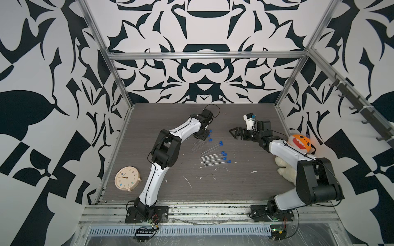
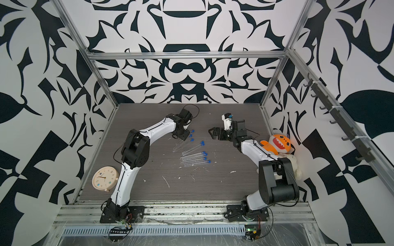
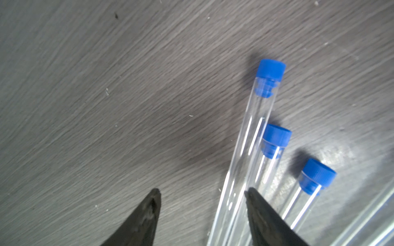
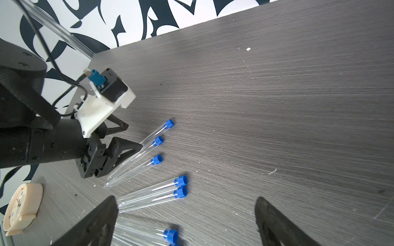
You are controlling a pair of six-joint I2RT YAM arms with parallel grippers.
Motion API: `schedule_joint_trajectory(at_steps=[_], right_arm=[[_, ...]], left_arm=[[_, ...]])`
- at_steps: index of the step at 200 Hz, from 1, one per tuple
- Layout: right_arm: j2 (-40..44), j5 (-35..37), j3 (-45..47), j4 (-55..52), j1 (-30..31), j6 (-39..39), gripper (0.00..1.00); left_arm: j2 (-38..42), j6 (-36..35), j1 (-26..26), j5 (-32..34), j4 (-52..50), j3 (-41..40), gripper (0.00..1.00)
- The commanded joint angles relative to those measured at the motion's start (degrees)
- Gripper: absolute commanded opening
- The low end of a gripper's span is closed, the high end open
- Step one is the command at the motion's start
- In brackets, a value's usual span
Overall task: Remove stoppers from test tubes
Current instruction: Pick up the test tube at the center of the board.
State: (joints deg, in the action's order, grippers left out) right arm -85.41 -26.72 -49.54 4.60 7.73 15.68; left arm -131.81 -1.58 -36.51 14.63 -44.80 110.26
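Note:
Several clear test tubes (image 1: 211, 158) (image 2: 191, 157) lie side by side mid-table, each with a blue stopper (image 1: 220, 143) (image 2: 202, 143) in its end toward the right arm. My left gripper (image 1: 201, 136) (image 3: 202, 191) (image 4: 134, 136) is low over the far tubes, jaws apart. One tube (image 3: 251, 127) runs between them close to one finger (image 3: 262, 213), its stopper (image 3: 270, 69) still in. Two more stoppered tubes (image 3: 268, 170) lie beside it, outside the jaws. My right gripper (image 1: 233, 133) (image 4: 186, 201) hovers wide open above the table, holding nothing.
A cream clock (image 1: 127, 178) lies at the front left of the grey table (image 1: 234, 187). An orange plush toy (image 1: 301, 143) and a white plush (image 1: 284, 168) sit at the right edge under the right arm. White flecks dot the front of the table.

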Motion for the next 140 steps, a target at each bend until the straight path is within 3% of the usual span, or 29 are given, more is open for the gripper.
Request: schedule_joint_trajectory(at_steps=[1,87,140], right_arm=[[2.43,0.44,0.07,2.07,0.10,-0.92,0.99],[3.03,0.54,0.28,2.21,0.01,-0.94,0.99],[2.92,0.93,0.33,2.35,-0.25,-0.22,0.99]], left_arm=[[-1.78,-0.74,-0.40,0.07,-0.12,0.17,0.64],[-2.88,-1.71,-0.84,1.60,0.26,0.11,0.63],[-3.06,-2.54,-1.02,-0.29,1.24,-0.54,0.52]])
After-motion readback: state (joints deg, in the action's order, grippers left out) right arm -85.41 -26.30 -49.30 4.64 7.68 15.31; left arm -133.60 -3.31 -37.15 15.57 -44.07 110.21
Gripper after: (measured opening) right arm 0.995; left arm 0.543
